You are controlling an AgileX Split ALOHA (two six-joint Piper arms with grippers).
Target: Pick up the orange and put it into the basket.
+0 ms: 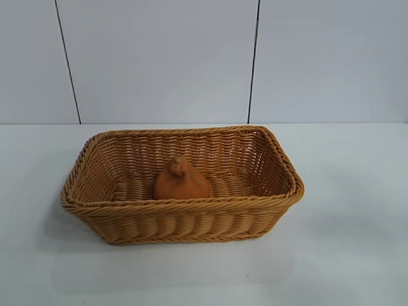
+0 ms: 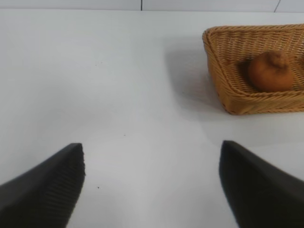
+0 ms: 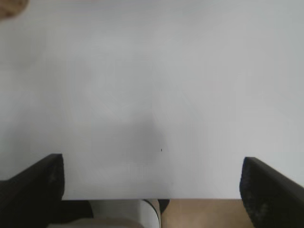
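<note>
**Where the three cams sit**

Exterior cam looks down at an angle on the basket point(image 1: 182, 185), fairly close, wall behind it. Left wrist cam peers low over the desk point(image 2: 118, 85) past its own hand point(image 2: 152, 185) and catches the same basket farther off. Right wrist cam stares down at bare desk and its near edge.

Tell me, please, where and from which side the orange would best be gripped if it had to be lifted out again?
Probably from straight above: the orange sits upright in the basket, whose walls block a sideways approach. Close the fingers across its broad rounded body below the knobby neck, which looks too narrow and bumpy to hold well.
</note>
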